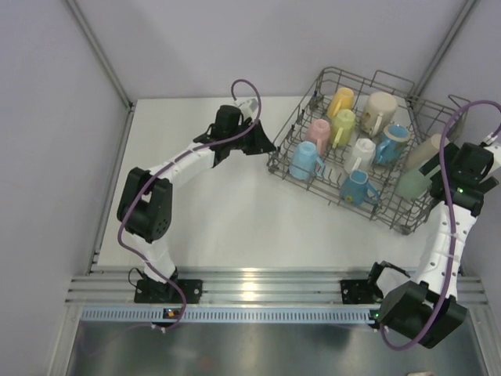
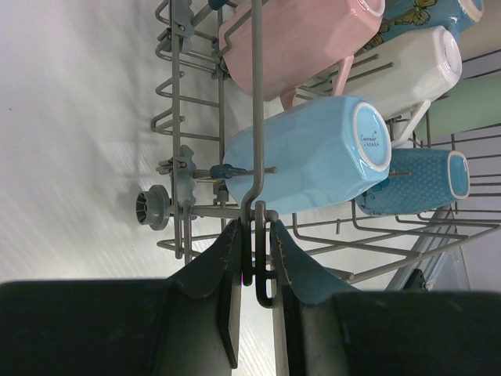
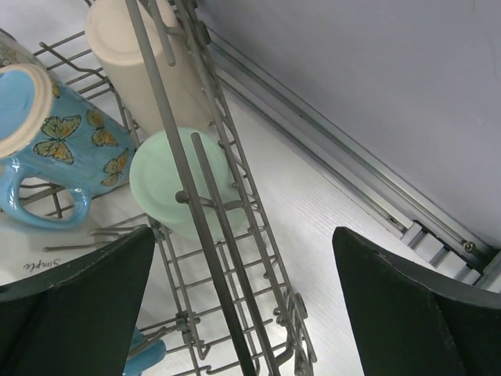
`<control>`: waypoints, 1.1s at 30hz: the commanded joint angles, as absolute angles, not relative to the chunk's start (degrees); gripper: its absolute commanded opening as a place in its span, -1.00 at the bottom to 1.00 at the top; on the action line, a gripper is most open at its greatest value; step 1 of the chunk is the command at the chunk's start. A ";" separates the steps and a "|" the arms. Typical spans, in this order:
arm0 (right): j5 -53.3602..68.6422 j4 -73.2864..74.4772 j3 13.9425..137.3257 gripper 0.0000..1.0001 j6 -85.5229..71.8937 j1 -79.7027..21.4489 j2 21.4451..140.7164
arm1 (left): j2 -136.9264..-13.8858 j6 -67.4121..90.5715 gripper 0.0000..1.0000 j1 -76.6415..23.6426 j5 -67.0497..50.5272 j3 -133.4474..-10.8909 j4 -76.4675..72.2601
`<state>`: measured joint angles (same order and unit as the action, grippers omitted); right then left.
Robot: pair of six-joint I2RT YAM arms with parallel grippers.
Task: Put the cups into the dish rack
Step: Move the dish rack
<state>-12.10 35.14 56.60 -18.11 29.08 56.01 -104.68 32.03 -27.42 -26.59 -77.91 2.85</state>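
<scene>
**Gripping the rack's left rim**

The left jaws are closed on an upright wire loop at the left edge of the rack (image 2: 257, 117). Just beyond that loop a light blue cup (image 2: 305, 164) stands upside down, with a pink cup (image 2: 297, 47), a white cup (image 2: 407, 70) and a teal cup (image 2: 423, 180) near it.

The right jaws stand wide open, holding nothing, over the rack's right edge, with its side wires between them. A mint tumbler (image 3: 168, 184) and a cream tumbler (image 3: 133, 63) sit just inside that edge, beside a butterfly mug (image 3: 55, 133).

A yellow cup (image 1: 340, 100), a lime cup (image 1: 343, 124) and a beige cup (image 1: 380, 110) sit toward the rack's far end. The rack stands askew in the far right corner of the worktop (image 1: 235, 219), with ten cups inside.
</scene>
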 commanded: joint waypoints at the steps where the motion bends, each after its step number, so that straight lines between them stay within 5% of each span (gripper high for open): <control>1: -8.97 32.17 56.86 0.93 -18.19 29.44 56.42 | -108.10 30.24 -0.97 -28.39 -26.19 -80.77 -2.29; 8: -7.21 33.04 58.97 0.95 -18.54 29.44 55.81 | -110.29 29.44 -0.60 -28.39 -25.48 -85.68 -1.24; 10: -5.54 34.01 59.85 0.99 -18.98 29.44 55.37 | -110.22 29.79 -0.21 -28.48 -25.93 -85.43 -1.23; 15: -0.35 34.28 62.22 0.99 -21.00 29.36 53.18 | -105.83 29.45 0.30 -28.56 -23.03 -82.44 -1.23; 17: 3.23 34.98 63.80 0.99 -21.71 29.00 52.56 | -103.98 29.01 0.65 -28.48 -22.33 -81.91 -0.62; 21: 5.36 37.79 68.02 0.99 -22.06 26.38 53.26 | -99.68 28.04 0.96 -28.39 -20.40 -82.00 1.75; 33: 25.75 30.86 73.30 0.99 -25.74 6.95 50.73 | -83.34 26.36 0.96 -28.48 -18.81 -82.28 9.14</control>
